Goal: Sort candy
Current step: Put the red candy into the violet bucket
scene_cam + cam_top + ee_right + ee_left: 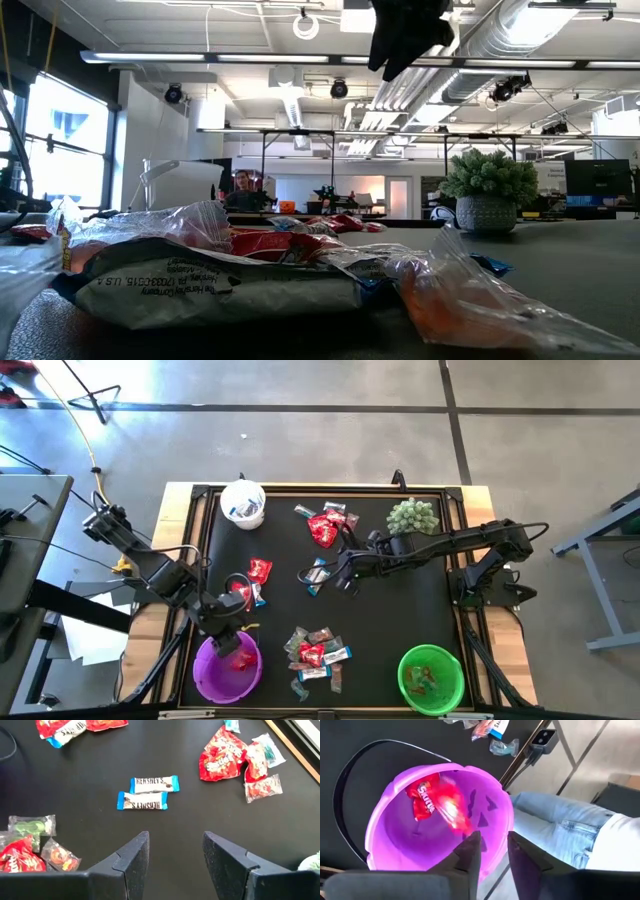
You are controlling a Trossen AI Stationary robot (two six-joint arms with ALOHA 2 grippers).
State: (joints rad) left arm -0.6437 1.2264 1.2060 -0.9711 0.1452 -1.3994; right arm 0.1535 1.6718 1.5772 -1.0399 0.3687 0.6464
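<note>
Candy [316, 650] piles btwn purple bucket [205, 676] — green bucket [405, 665].

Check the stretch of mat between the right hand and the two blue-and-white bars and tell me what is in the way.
Nothing visible is. The right hand hangs open above bare black mat, with the two blue-and-white bars lying side by side just ahead of its fingers. The red packets sit off to one side, clear of that line.

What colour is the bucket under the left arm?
Purple bucket, with a red candy packet inside; the left wrist view shows it best.
</note>
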